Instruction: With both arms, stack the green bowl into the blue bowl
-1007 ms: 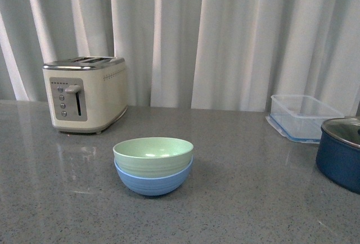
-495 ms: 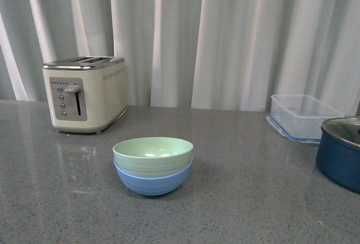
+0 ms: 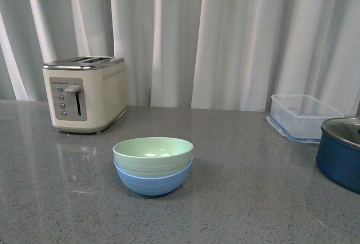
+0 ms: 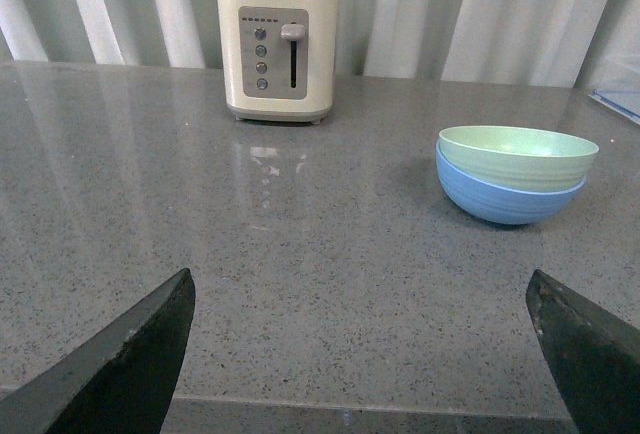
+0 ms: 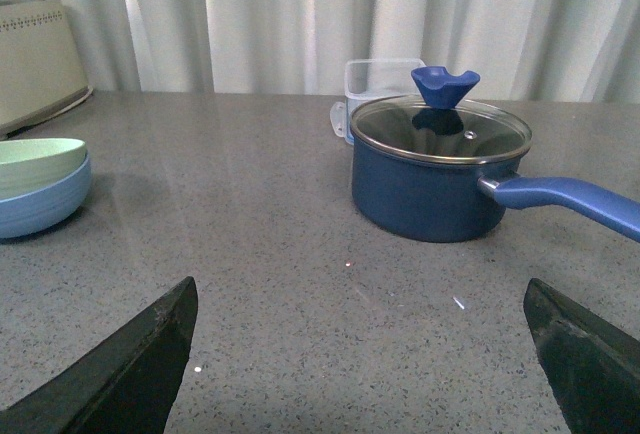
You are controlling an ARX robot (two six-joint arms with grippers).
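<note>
Kitchen-style setting, staged as a home countertop. I face a grey speckled stone-look counter (image 3: pixel 253 199) backed by pale pleated curtains (image 3: pixel 225 36) rather than a tiled wall. Kitchenware identifies the place: a cream two-slot toaster (image 3: pixel 85 93) with lever and buttons at far left; a clear plastic food container (image 3: pixel 304 116) at right; beside it a dark blue saucepan (image 5: pixel 432 180) with glass lid and long handle; mid-counter, a green bowl (image 3: pixel 153 155) nested in a blue bowl (image 3: pixel 152 183).
</note>
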